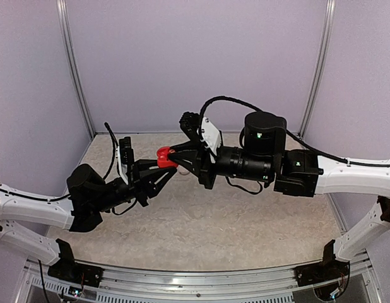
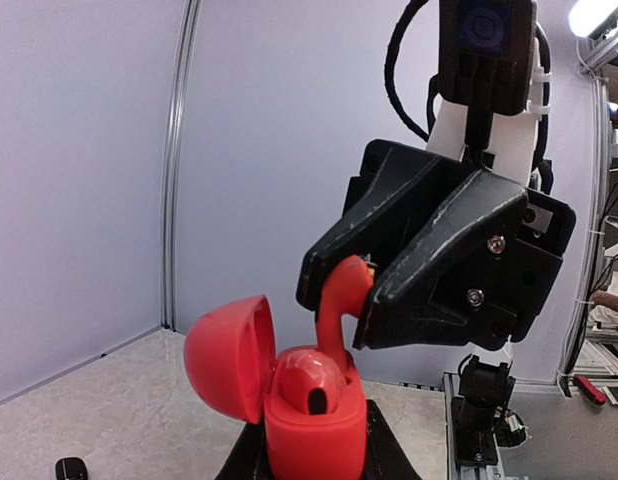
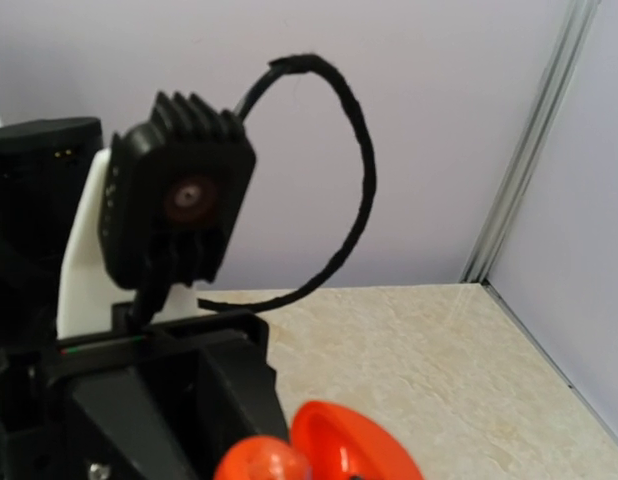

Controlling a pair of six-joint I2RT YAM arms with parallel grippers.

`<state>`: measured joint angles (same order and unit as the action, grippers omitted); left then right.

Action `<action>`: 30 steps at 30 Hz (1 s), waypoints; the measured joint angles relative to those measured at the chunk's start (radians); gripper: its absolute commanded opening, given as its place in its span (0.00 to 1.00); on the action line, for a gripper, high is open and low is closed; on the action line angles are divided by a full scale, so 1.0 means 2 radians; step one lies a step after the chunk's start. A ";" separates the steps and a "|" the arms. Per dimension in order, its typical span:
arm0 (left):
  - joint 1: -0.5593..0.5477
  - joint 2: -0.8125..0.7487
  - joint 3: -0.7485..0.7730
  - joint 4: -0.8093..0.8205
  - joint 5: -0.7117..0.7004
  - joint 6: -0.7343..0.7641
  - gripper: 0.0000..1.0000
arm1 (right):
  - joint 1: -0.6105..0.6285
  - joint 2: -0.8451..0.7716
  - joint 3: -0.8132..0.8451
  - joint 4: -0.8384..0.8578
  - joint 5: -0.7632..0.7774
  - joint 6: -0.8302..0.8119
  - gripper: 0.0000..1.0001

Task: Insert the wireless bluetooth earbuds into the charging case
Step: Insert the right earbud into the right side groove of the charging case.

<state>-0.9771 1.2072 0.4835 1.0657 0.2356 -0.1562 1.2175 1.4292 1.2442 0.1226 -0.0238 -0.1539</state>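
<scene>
We've got the left gripper (image 1: 160, 165) clamped on the open red case (image 2: 314, 425), up off the table (image 1: 245, 214). And the right gripper (image 2: 361, 290) pinches 1 red earbud (image 2: 337, 300), bud end poking into the case.

Pale lilac wall panels (image 1: 195, 57) stand behind and to either side of the left end effector (image 1: 159, 168), joined at the corners by slim aluminium posts (image 1: 75, 69), while a beige speckled tabletop (image 1: 245, 221) spreads beneath it in soft, even light
</scene>
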 measured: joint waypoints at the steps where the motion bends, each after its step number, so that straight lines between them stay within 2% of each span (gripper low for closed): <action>1: 0.000 0.000 0.000 0.000 0.000 0.000 0.00 | 0.000 0.000 0.000 -0.001 -0.002 0.001 0.07; 9: -0.001 0.000 0.000 -0.001 0.000 0.000 0.00 | 0.000 0.002 0.000 -0.011 -0.002 0.010 0.09; 12: -0.001 0.000 0.000 -0.002 0.000 0.001 0.00 | 0.000 0.002 0.000 -0.014 0.001 0.013 0.27; 15: 0.000 0.000 0.000 -0.002 0.000 0.001 0.00 | 0.000 0.001 -0.001 -0.017 0.003 0.015 0.37; 26: 0.000 0.000 0.000 -0.002 0.000 0.001 0.00 | 0.001 -0.007 -0.005 -0.036 0.017 0.014 0.48; 30: 0.000 0.000 0.000 -0.002 0.000 0.001 0.00 | 0.001 -0.019 -0.007 -0.037 0.027 0.013 0.48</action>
<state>-0.9779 1.2068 0.4835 1.0615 0.2352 -0.1547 1.2194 1.3918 1.2308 0.0494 0.0307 -0.1287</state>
